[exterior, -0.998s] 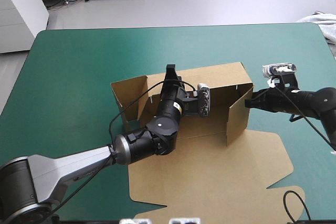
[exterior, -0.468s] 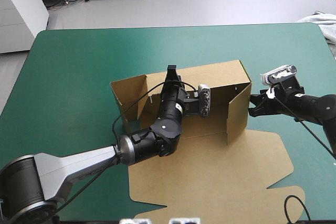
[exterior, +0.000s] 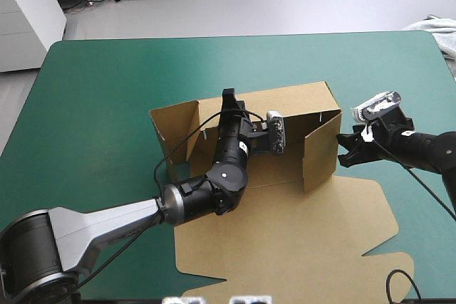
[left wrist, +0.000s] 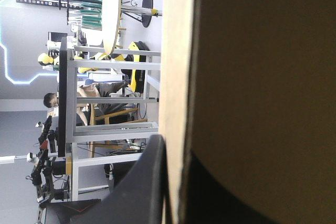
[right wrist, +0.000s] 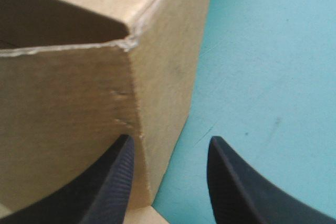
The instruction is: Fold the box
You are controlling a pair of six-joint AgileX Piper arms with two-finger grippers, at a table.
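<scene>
Brown cardboard box (exterior: 299,105) is pinched by left gripper (exterior: 229,96); right gripper (exterior: 344,149) is spread. Right flap (exterior: 320,151) could get buckled if shoved crookedly.

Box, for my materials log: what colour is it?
Brown; the box shows best in the high view.

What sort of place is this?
Most likely a robotics lab workbench: a table with a teal-green cover, a brown box half folded on it, and the left pincer and right pincer at it.
</scene>
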